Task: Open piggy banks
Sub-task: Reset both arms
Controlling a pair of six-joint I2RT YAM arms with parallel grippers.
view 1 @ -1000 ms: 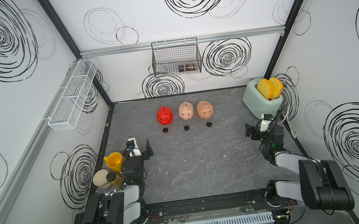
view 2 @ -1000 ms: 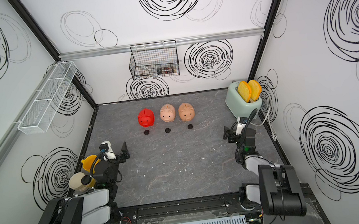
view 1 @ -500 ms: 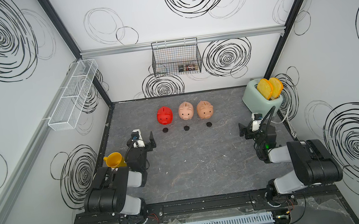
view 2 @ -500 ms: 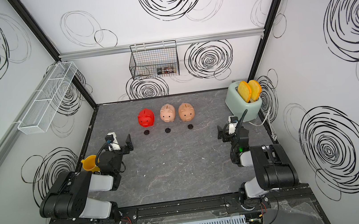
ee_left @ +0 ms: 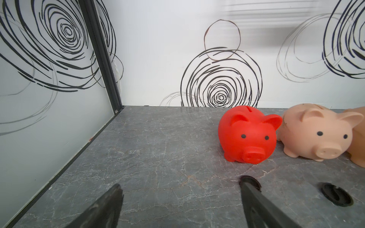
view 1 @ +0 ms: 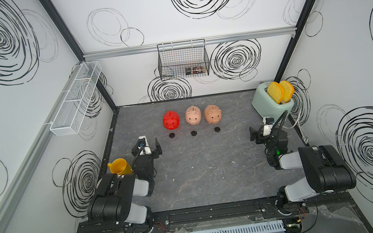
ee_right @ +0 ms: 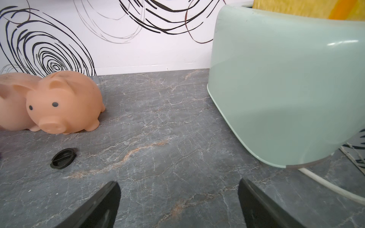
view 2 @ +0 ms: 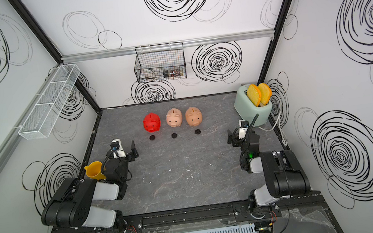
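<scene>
1. Grey marbled tabletop (view 1: pixel 199 168) and swirl-printed white walls (view 1: pixel 144 18) surround you.
2. Your red piggy bank (view 1: pixel 171 120), pink piggy bank (view 1: pixel 193 115) and tan piggy bank (view 1: pixel 213 113) line up far-centre, with black plugs (view 1: pixel 171 135) just nearer.
3. Your left gripper (ee_left: pixel 180 187) and right gripper (ee_right: pixel 178 184) spread wide, holding nothing.

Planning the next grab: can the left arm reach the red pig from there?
Probably yes. The open left claw faces the red pig, with only bare tabletop and a loose black plug between them.
</scene>
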